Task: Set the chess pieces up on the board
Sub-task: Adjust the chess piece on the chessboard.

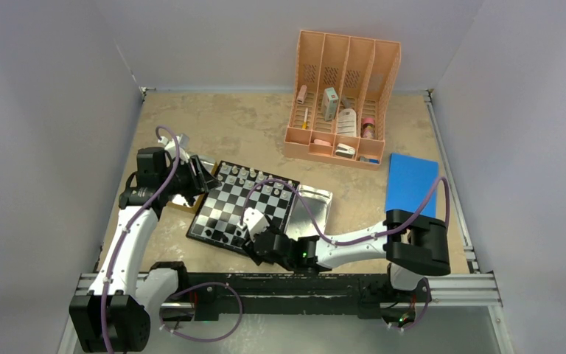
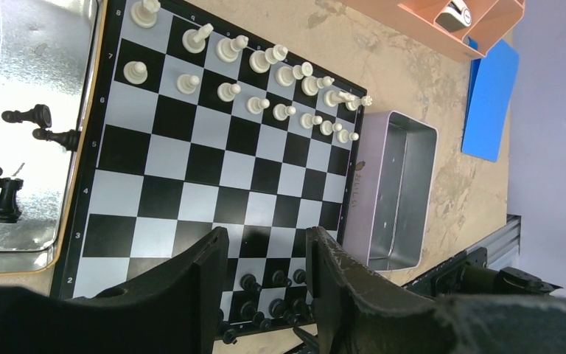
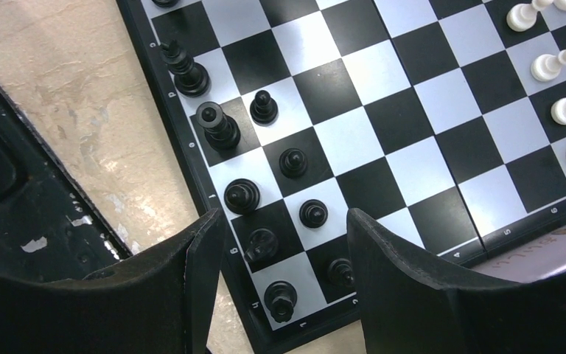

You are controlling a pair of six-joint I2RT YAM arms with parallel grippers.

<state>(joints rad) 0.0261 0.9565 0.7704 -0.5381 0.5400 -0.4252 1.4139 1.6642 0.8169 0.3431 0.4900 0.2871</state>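
The board (image 1: 230, 210) lies at the table's centre-left. In the left wrist view, white chess pieces (image 2: 258, 74) fill two rows at the board's (image 2: 191, 169) far end, and black pieces (image 2: 265, 284) stand at its near end. Several more black pieces (image 2: 4, 195) stand on a shiny tray (image 2: 29, 59) to the left. My left gripper (image 2: 265, 254) hovers open above the board, empty. My right gripper (image 3: 284, 228) is open above the corner of the board (image 3: 383, 118), where black pieces (image 3: 292, 161) stand in two rows. It touches none of them.
An open silver tin (image 1: 315, 210) lies right of the board. Behind it are a peach desk organizer (image 1: 343, 96) with small items and a blue pad (image 1: 410, 183). The black mounting rail (image 1: 302, 284) runs along the near edge.
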